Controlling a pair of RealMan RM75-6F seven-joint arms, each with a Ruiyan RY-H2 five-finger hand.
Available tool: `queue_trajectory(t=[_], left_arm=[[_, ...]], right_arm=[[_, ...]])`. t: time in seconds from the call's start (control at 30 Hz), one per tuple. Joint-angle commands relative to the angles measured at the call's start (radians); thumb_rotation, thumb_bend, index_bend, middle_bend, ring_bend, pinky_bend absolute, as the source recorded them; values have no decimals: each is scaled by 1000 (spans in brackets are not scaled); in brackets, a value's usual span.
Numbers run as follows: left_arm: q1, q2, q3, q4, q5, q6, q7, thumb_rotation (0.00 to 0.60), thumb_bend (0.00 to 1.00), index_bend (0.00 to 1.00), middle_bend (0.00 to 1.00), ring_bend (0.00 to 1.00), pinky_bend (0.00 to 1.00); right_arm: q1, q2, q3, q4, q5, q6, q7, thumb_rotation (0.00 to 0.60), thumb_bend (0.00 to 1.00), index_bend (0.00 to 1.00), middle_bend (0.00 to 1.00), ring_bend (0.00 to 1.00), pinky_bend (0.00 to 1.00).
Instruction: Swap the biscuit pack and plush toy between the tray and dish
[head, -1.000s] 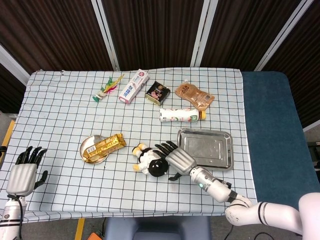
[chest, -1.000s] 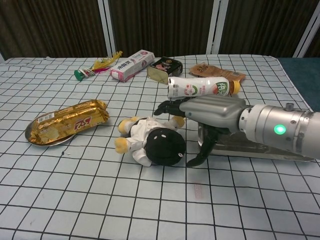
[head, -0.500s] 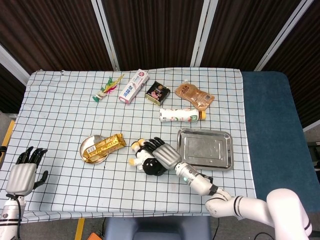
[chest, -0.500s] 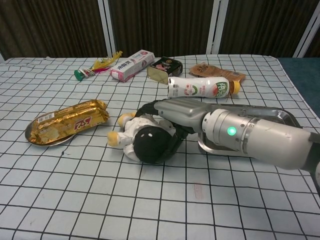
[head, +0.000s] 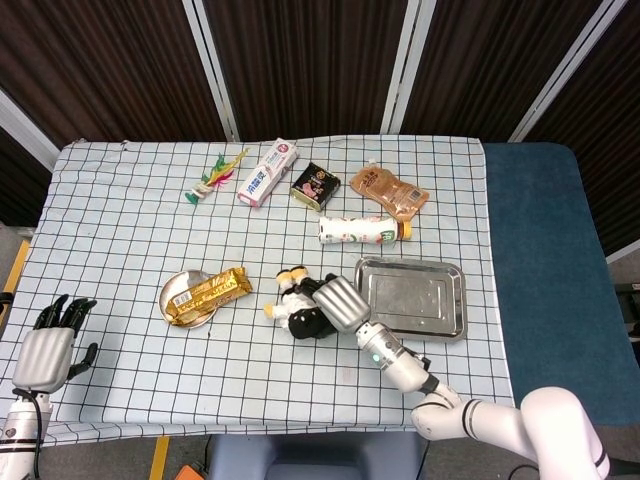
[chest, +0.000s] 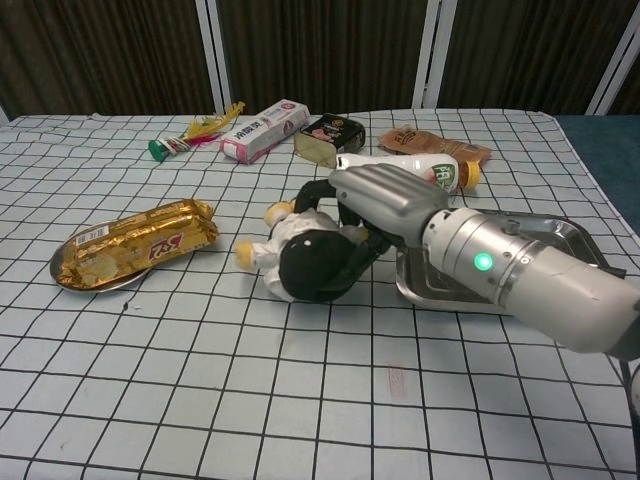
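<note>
The black-and-white plush toy (head: 293, 306) (chest: 303, 263) lies on the checked cloth just left of the empty steel tray (head: 415, 295) (chest: 578, 237). My right hand (head: 337, 300) (chest: 382, 204) covers the toy from its right side and grips it, with fingers wrapped around its body. The gold biscuit pack (head: 208, 293) (chest: 135, 240) lies across the small round dish (head: 172, 291) (chest: 70, 278) further left. Over the table's near left corner, my left hand (head: 45, 352) hangs with its fingers apart and nothing in it; the chest view does not show it.
Along the far side lie a feather toy (head: 215, 175), a toothpaste box (head: 268, 172), a black tin (head: 314, 186) and a brown pouch (head: 388, 192). A drink bottle (head: 362, 231) (chest: 400, 173) lies on its side just behind the tray.
My right hand moved from beside the plush toy onto it and closed around it. The toy turned and shifted slightly toward the back of the table. The left hand stayed where it was.
</note>
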Motion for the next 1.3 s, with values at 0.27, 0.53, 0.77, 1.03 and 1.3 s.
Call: queue_trajectory(t=[0.27, 0.53, 0.77, 1.03, 1.3], left_arm=[[1, -3, 2, -10, 7, -8, 16, 600, 420, 153, 153, 53, 147], [-1, -11, 5, -19, 14, -19, 22, 600, 421, 153, 154, 54, 146], [-6, -17, 15, -14, 30, -35, 32, 600, 420, 154, 156, 55, 147], [-5, -19, 14, -11, 35, -33, 30, 600, 421, 154, 156, 56, 146], [-2, -16, 13, -14, 39, -27, 29, 600, 422, 154, 157, 56, 146]], right_arm=[[-228, 261, -26, -298, 79, 236, -169, 600, 113, 901, 672, 666, 573], [-335, 379, -97, -309, 87, 273, -106, 600, 114, 875, 672, 656, 574], [-347, 441, -138, -323, 105, 185, -108, 600, 113, 396, 320, 326, 356], [-338, 488, -147, -359, 105, 122, -84, 600, 96, 0, 0, 0, 0], [-413, 554, -158, -423, 39, 260, -55, 600, 60, 0, 0, 0, 0]])
